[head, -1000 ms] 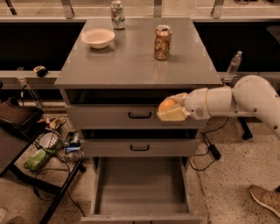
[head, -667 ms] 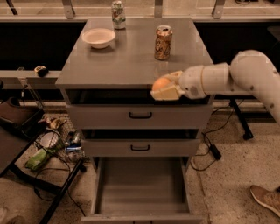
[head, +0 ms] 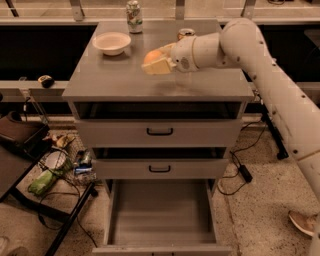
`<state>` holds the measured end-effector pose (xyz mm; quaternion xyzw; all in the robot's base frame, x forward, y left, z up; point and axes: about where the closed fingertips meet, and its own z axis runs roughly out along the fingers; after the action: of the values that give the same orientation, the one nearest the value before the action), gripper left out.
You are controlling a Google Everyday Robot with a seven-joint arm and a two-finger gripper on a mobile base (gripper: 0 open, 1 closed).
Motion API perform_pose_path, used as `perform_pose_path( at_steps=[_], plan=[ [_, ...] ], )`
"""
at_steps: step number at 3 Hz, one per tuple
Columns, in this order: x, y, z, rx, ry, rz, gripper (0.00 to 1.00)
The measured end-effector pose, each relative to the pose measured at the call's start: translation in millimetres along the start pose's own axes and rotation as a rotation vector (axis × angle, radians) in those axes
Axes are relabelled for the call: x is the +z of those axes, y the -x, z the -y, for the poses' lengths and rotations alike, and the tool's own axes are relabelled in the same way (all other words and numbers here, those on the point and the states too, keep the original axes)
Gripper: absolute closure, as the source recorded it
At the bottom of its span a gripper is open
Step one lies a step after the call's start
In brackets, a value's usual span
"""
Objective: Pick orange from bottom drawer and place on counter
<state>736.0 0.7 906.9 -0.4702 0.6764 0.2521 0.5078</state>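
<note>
My gripper (head: 156,62) is shut on the orange (head: 153,55) and holds it a little above the middle of the grey counter (head: 115,80). The white arm reaches in from the right across the counter. The bottom drawer (head: 160,212) is pulled fully open below; its grey floor shows nothing in it. The two upper drawers with black handles are shut.
A white bowl (head: 112,42) sits at the counter's back left. A green-white can (head: 133,10) stands at the back edge. A gold-brown can (head: 185,33) is partly hidden behind the arm. A cluttered black cart (head: 45,170) stands left of the cabinet. A shoe (head: 303,221) shows at lower right.
The gripper has risen from in front of the top drawer and moved left and back over the counter, carrying the orange.
</note>
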Motion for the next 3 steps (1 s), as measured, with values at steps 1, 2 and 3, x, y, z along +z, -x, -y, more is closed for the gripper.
perform_pose_path(
  at_steps=[1,2,3],
  plan=[
    [45,19,14,-0.014,0.018,0.022,1.00],
    [80,27,4,-0.052,0.053,-0.012,1.00],
    [112,9,-16,-0.061,0.101,-0.091,0.96]
  ],
)
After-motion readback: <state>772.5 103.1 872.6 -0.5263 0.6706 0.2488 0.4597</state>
